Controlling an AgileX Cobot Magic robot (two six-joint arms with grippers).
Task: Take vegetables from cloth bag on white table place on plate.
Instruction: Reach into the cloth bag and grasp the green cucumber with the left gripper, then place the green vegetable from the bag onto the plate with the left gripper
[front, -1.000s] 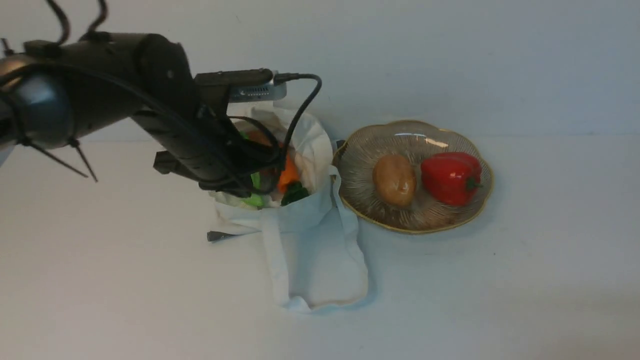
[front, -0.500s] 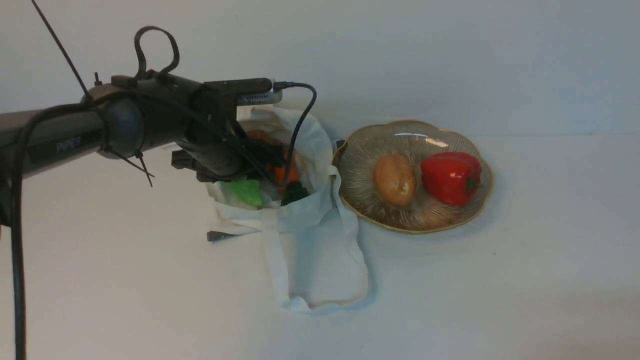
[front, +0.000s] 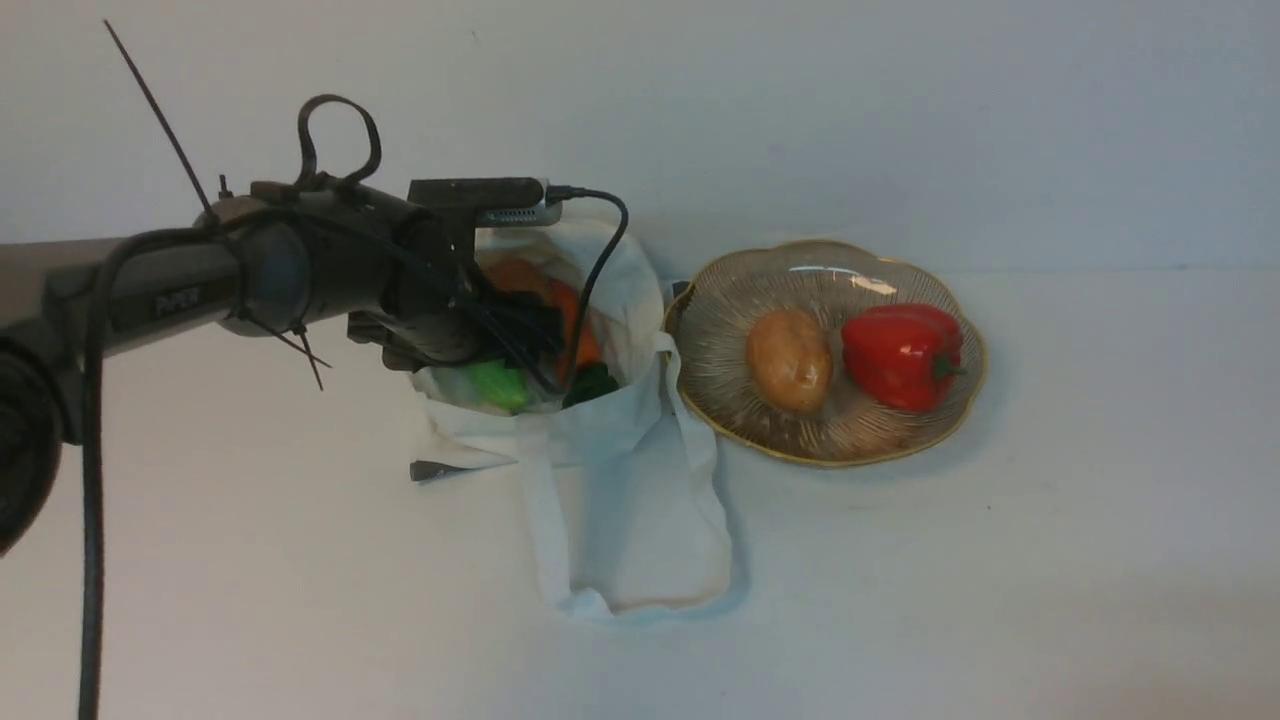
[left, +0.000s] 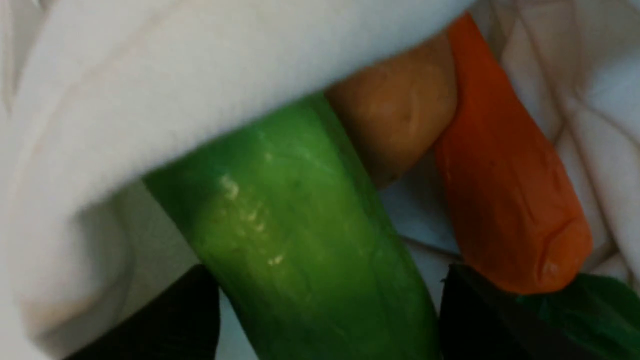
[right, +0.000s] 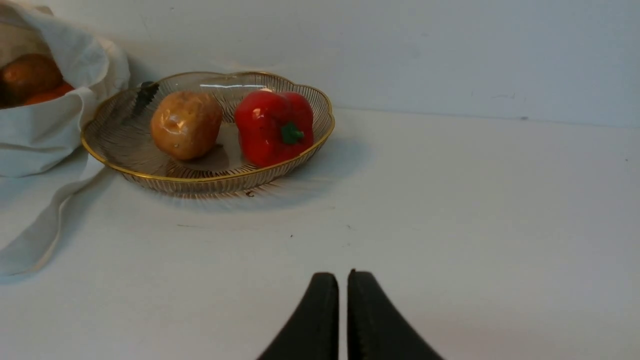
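The left tool (left: 327, 305) is down inside the mouth of the bag (front: 620, 470), which lies crumpled on the bench (front: 1000, 580) just beside the plate (front: 830, 460). In the left wrist view its two dark fingers (left: 165, 325) stand either side of the cucumber (left: 280, 210), very close to its skin, but I cannot tell whether they are pressing on it or only flanking it. A fold of cloth covers the cucumber's far end. A brown potato (left: 400, 125) and the carrot (left: 500, 190) lie against it, deeper in the bag.

The cucumber looks smooth, stiff and light, with a slight shine, so it will probably slip if pinched near a rounded tip. The straight middle, across its narrow width, seems the best hold, roughly where the fingers already stand. The soft cloth may drag or lift with it on the way out.

The right tool (right: 342, 274) hovers over bare bench, its fingers all but together and holding nothing. A second potato (front: 790, 360) and a red pepper (front: 903, 355) already sit on the plate
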